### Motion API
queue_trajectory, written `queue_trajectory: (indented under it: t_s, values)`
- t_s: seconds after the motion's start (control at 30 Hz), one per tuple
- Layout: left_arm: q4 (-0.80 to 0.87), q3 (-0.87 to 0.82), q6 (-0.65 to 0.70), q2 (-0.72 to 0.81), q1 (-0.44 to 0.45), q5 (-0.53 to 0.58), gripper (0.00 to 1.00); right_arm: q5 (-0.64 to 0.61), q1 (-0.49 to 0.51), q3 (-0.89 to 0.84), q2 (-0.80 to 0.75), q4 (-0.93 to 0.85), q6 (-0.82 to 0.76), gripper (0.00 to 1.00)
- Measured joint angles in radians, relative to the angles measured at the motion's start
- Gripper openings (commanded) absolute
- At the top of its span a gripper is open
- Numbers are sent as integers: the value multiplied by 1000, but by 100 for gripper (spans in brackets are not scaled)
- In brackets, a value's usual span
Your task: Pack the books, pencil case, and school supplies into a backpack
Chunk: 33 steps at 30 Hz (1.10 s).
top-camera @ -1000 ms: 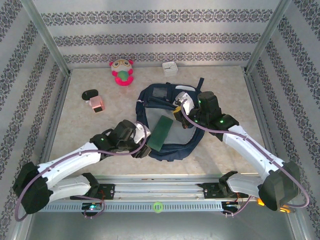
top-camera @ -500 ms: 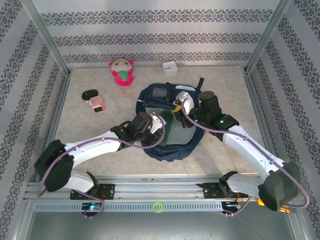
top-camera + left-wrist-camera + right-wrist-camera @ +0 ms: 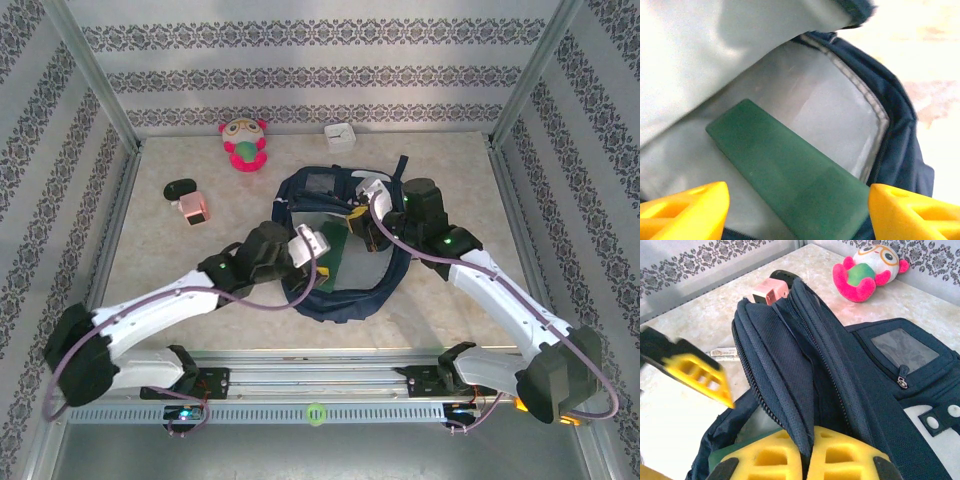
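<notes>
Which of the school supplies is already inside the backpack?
The dark green flat piece: it lies inside the open backpack, while the pink block sits out on the table.

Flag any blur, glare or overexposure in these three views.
Top external: evenly lit, but the moving left arm is blurred. Left wrist: the table beyond the backpack is blown out; the green piece looks slightly soft. Right wrist: the left tool's finger is blurred.
</notes>
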<state>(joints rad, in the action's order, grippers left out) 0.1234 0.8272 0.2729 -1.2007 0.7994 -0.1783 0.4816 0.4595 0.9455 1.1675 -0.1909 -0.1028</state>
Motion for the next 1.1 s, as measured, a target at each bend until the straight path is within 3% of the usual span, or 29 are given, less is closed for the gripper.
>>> queue_trajectory:
  t_s: [0.13,0.37,0.67,1.1]
  values:
    - [85,-21,189,53,0,-12,77,17,0,3,0,-3,0,0]
    - [138,-23,380,-74,0,-12,78,36,0,3,0,-7,0,0]
    - [48,16,391,-246,0,29,74,59,0,4,0,-7,4,0]
    - [-160,174,245,-488,0,174,68,110,7,56,0,-20,23,0]
